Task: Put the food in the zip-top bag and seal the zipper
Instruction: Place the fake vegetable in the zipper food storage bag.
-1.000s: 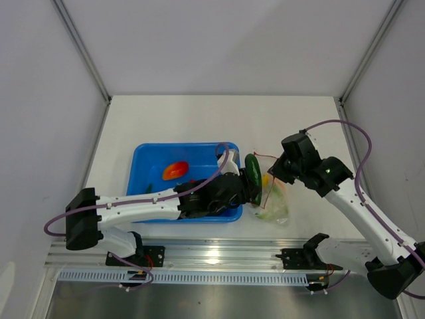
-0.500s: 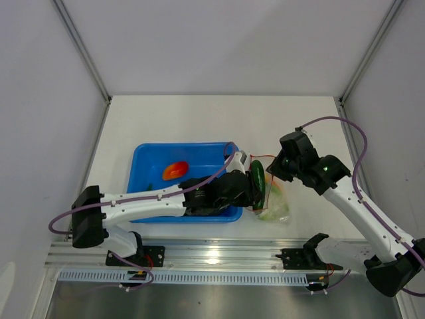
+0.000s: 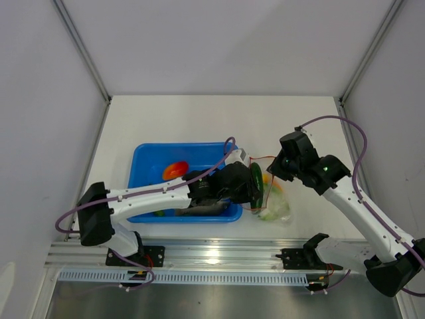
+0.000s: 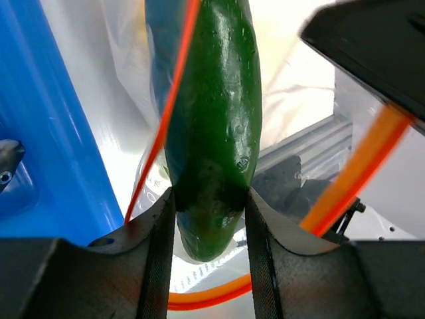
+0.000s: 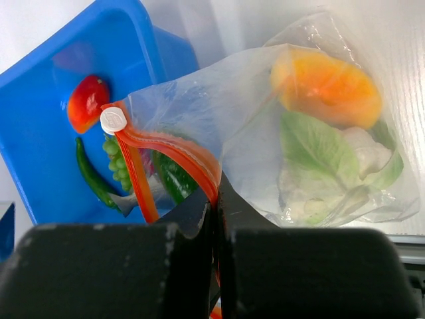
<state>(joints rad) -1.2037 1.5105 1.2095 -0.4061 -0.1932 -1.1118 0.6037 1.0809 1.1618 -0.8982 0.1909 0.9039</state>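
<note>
Cucumber (image 4: pixel 212 119) in left claw (image 4: pixel 209 196) — its far end cut off.

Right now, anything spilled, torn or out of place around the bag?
Nothing stands out: cucumber sits straight between the left fingers at the bag mouth; right fingers pinch the zipper; mango and cauliflower lie inside.

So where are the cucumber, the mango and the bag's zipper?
cucumber (image 4: pixel 216 113), left wrist view, middle of its green body.
mango (image 5: pixel 325 83), right wrist view, centre of its orange skin.
zipper (image 5: pixel 169 147), right wrist view, midway along the red-orange strip.
</note>
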